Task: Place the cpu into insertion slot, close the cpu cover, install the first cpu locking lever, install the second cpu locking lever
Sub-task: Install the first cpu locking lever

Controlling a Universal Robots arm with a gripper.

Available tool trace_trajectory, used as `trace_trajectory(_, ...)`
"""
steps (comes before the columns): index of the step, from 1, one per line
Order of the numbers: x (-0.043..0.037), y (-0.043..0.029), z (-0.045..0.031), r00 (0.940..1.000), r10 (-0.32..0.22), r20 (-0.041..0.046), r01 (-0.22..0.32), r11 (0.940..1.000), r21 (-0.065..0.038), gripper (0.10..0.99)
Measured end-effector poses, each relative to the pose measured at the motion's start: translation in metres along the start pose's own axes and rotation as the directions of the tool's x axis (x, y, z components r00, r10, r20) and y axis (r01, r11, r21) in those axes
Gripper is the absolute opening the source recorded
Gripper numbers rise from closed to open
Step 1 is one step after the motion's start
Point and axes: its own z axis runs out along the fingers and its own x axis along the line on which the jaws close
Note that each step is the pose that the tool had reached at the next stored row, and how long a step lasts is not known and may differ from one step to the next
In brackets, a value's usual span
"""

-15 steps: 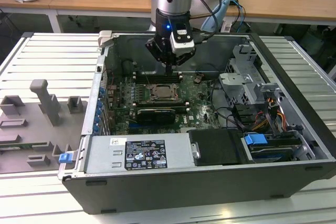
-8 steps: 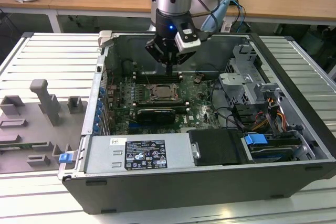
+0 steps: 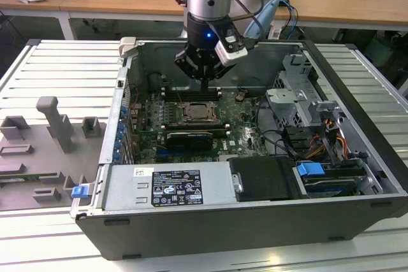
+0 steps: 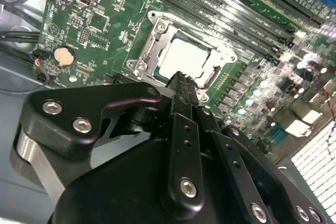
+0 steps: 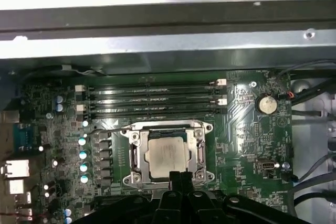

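The cpu [image 5: 167, 155] lies flat in the insertion slot [image 3: 199, 113] on the green board, its pale metal top [image 4: 186, 59] showing. The silvery cpu cover [image 5: 137, 150] lies down around it, framing the chip through its window [image 4: 152, 43]. My gripper [image 5: 180, 178] hangs just above the socket's edge. Its black fingers [image 4: 181, 90] are pressed together with nothing between them. In the exterior view the gripper [image 3: 204, 82] points straight down inside the open computer case, a little above the socket.
Long black memory slots [image 5: 152, 100] run beside the socket. A coin battery [image 5: 266, 104] sits on the board. In the case, a drive cage [image 3: 296, 93] with cables stands at the exterior view's right, and a power supply [image 3: 169, 186] at the front. Grey fixtures [image 3: 57, 125] stand outside the case.
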Motion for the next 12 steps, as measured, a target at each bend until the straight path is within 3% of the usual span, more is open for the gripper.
trace_trajectory(12,0.0269,-0.0053,-0.0007,0.9998,-0.02,0.0007,0.02,0.9998,-0.001,0.106)
